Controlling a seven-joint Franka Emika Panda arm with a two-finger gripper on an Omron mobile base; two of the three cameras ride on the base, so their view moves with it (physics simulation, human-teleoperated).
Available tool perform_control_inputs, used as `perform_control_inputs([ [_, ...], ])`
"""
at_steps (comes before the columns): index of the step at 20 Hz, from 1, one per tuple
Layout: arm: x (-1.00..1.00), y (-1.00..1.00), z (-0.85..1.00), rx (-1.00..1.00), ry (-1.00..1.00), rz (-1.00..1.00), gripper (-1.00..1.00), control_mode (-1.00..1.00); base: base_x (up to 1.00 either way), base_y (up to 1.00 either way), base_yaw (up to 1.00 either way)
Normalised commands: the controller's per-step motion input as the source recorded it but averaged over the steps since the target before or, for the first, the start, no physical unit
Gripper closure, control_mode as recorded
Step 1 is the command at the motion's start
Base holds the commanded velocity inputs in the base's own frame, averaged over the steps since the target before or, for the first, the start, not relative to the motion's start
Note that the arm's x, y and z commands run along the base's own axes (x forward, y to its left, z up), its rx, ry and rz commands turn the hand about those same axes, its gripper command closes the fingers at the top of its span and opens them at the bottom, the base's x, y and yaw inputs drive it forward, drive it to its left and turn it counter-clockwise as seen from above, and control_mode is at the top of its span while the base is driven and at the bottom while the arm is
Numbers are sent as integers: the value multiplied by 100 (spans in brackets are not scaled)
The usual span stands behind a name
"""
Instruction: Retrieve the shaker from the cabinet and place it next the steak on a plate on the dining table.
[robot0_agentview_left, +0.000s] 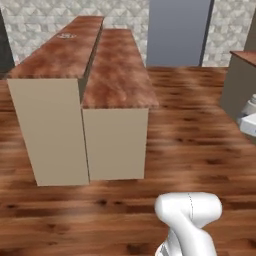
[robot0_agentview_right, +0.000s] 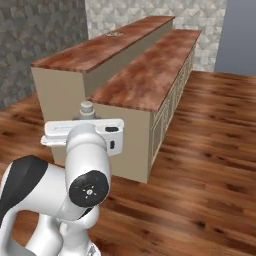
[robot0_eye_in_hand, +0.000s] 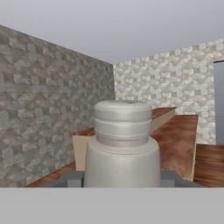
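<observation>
My gripper (robot0_eye_in_hand: 121, 179) is shut on the shaker (robot0_eye_in_hand: 121, 144), a pale grey-white cylinder with a ribbed cap, held upright between the two dark fingertips (robot0_eye_in_hand: 72, 178). From the right base, the shaker's cap (robot0_agentview_right: 87, 107) pokes up just behind my white hand. The dining table (robot0_agentview_left: 55, 55) (robot0_agentview_right: 100, 47) is the taller wood-topped counter ahead. About halfway along it lies a small round plate (robot0_agentview_left: 66, 35) (robot0_agentview_right: 115, 34). The steak is too small to make out at this distance. The cabinet is out of view.
A lower island (robot0_agentview_left: 117, 70) (robot0_agentview_right: 150, 70) with a like top stands right against the dining table. Wood floor spreads around both. A tall grey panel (robot0_agentview_left: 177, 30) stands at the back and another counter (robot0_agentview_left: 242, 75) at the right. Stone walls close the room.
</observation>
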Motion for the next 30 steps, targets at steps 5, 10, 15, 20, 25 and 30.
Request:
perform_control_inputs([
  [5,0,0,0,0,0,0,100,100,-42,100,-26],
  [10,0,0,0,0,0,0,100,100,-42,100,-24],
  [15,0,0,0,0,0,0,100,100,-4,100,-29],
  [20,0,0,0,0,0,0,100,100,12,100,-31],
  [25,0,0,0,0,0,0,100,100,24,100,-31],
  [30,0,0,0,0,0,0,100,100,24,100,-30],
])
